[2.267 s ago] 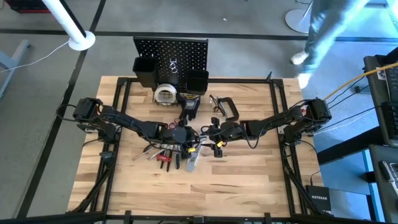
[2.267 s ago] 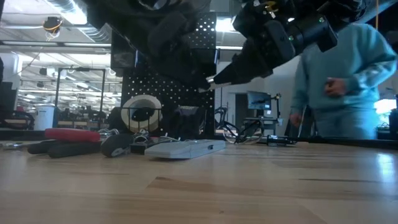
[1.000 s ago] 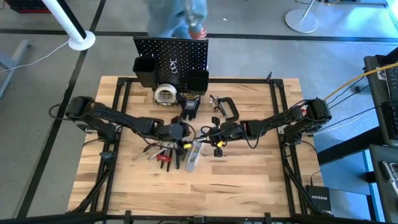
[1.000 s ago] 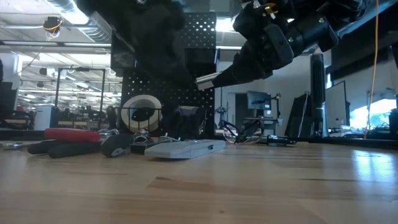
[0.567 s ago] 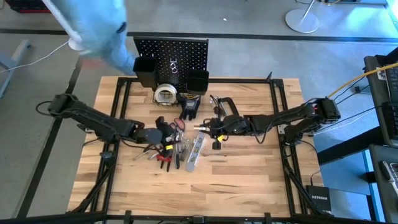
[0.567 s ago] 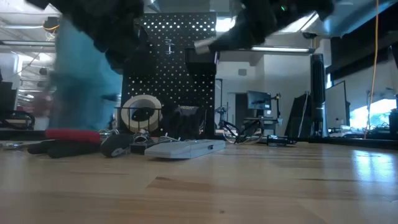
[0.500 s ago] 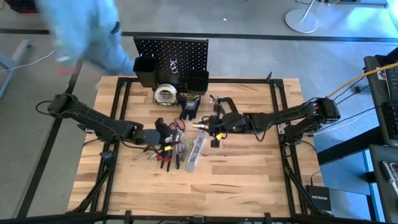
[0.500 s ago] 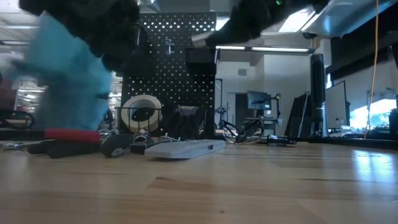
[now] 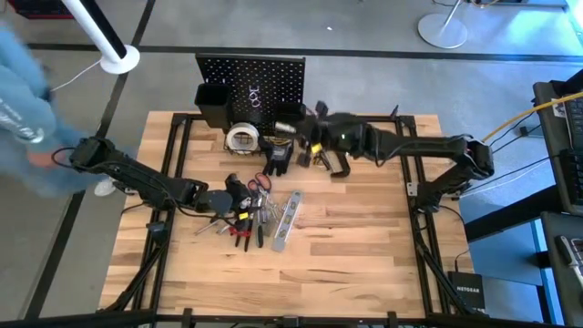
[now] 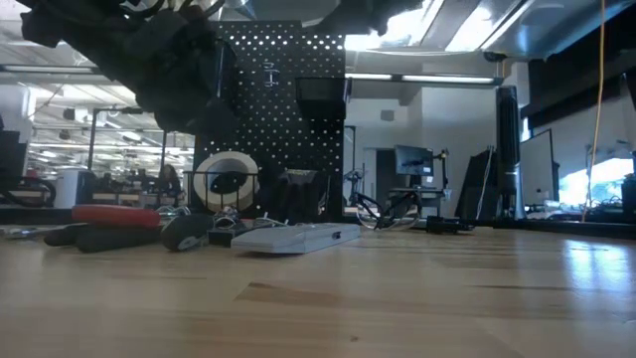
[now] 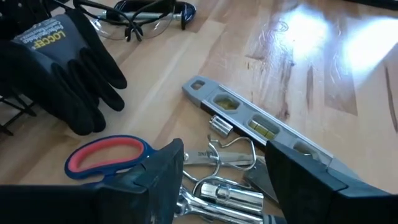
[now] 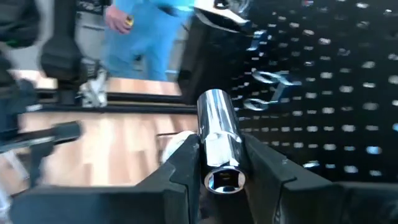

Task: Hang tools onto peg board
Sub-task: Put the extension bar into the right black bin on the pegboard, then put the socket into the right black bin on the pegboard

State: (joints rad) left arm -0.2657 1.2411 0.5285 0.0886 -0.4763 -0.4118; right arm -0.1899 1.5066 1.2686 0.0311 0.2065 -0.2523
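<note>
The right arm stretches from the worktop's (image 9: 364, 264) right edge across toward the peg board (image 9: 264, 77) at the back, its forearm lying nearly level and its right claw (image 9: 290, 128) arriving just in front of the board's lower right bin (image 9: 290, 114). That claw is clamped on a chrome socket (image 12: 219, 140); in the right wrist view the socket stands between the two dark fingers (image 12: 183, 168), its long axis running along them, its hollow square end facing the camera and its far end aimed toward a black bin, with the perforated panel (image 12: 329, 81) and the hooks (image 12: 273, 84) on it off to the right.

The left arm reaches in from the left edge, bent low over the worktop, with the left claw (image 9: 239, 199) poised over the pile of tools (image 9: 246, 217) near the middle. Its fingers (image 11: 165, 171) stand wide apart and hold nothing; the left wrist view shows them above a clutter of steel sockets (image 11: 214, 190), beside red-handled scissors (image 11: 106, 154).

A silver level (image 9: 286, 219) lies flat just right of the pile, its long axis running from the front toward the back right. Black gloves (image 9: 278, 157) and a tape roll (image 9: 241, 138) sit at the foot of the board, and a black C-clamp (image 9: 335, 162) lies under the right forearm. A person in a blue top (image 9: 20, 100) is at the far left, beyond the worktop.
</note>
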